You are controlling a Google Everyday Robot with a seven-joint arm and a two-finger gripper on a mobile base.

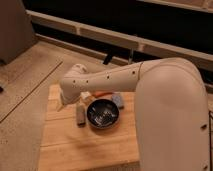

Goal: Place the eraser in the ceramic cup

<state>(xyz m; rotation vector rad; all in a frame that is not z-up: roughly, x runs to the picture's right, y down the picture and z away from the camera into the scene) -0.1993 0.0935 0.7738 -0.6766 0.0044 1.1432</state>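
tool [61,103]: hanging left of the black bowl [103,113], beyond the eraser, fingers spread, gripping nothing
eraser [80,114]: flat on the wooden desk [85,145], just beside the bowl's left rim

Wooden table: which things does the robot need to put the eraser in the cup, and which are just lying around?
Needed: small dark grey-brown eraser block; small white ceramic cup, partly behind the arm; gripper, at the left edge of the wooden table.
Just lying there: round black bowl; blue-grey squarish block; orange-red thing.
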